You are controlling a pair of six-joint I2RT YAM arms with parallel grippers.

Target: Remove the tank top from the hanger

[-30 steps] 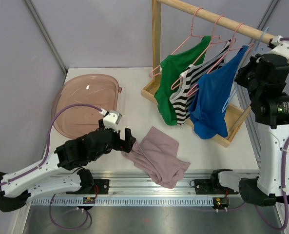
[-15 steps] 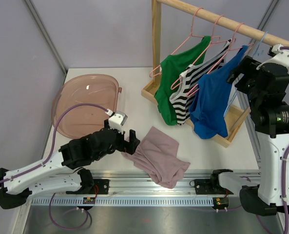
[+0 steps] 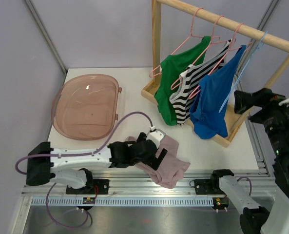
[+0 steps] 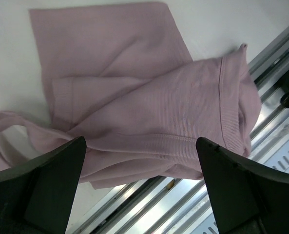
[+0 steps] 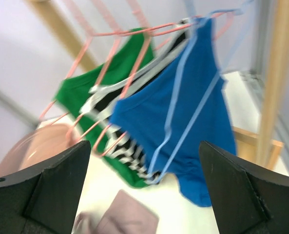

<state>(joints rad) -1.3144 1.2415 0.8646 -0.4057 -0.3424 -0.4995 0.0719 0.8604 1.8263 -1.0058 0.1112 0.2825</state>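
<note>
**Mia:** What is over on the left?

**Ben:** A pink tub (image 3: 86,107) lies on the table (image 3: 129,83). You can see right through it to its bottom.

**Mia:** And next to it?

**Ben:** A purple cable (image 3: 134,113) loops over the table between the tub and the left gripper (image 4: 140,161). That gripper hangs over the light purple tank top (image 4: 149,97). Its fingers are wide apart, with nothing pinched between them.

**Mia:** Where does that top lie?

**Ben:** All crumpled on the table near the front, off the hangers. One end reaches the metal rail (image 3: 149,187). From above, the arm hides part of it.

**Mia:** What comes after that?

**Ben:** A wooden rack (image 3: 157,44) with a rod on top and a wooden frame at the bottom. Three tops hang there, close together. First the green top (image 3: 176,73), then the striped top (image 3: 188,90), then the blue top (image 3: 210,102). Pink hangers (image 5: 134,30) hold the green and striped ones. The three tops hang down toward the frame.

**Mia:** Is anything in the way of the blue one?

**Ben:** A thin blue hanger (image 3: 237,79) hangs at its right side, between it and the right gripper (image 5: 144,161). The blue top hangs on a pink one too, not on this one.

**Mia:** And that gripper?

**Ben:** It is up in the air, right of the rack, facing the blue top and not touching it. Its fingers are wide apart too, and it holds nothing.
</note>
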